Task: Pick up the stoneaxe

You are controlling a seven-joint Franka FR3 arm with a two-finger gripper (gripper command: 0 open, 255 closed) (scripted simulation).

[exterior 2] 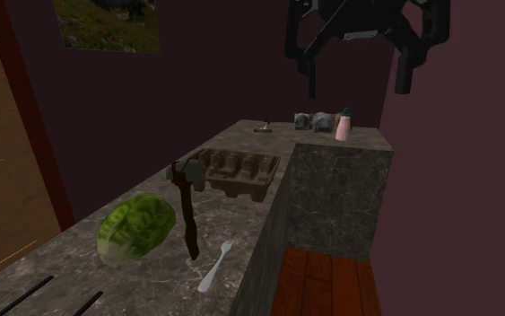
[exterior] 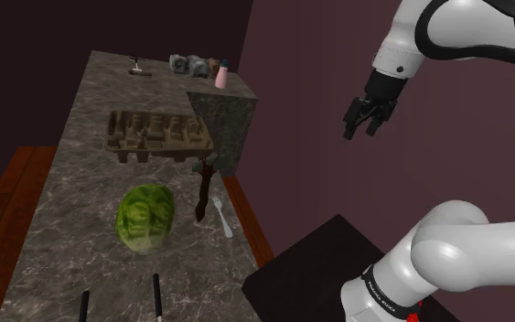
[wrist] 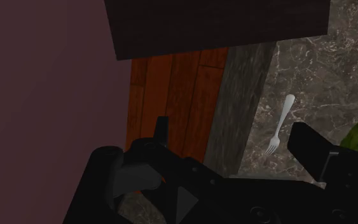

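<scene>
The stone axe stands upright on the marble counter, its dark wooden handle pointing down and its grey head next to the egg carton. My black gripper hangs open high in the air, well off the counter's edge on the shoulder view's right, far from the axe and holding nothing. In the second exterior view the gripper is up above the counter's far end. Between the spread fingers of the gripper in the wrist view are the wooden floor and the counter edge.
A green cabbage sits beside the axe handle and a white fork lies on its other side. A brown egg carton sits behind the axe. A pink bottle and grey items stand at the far end. Two black sticks lie near.
</scene>
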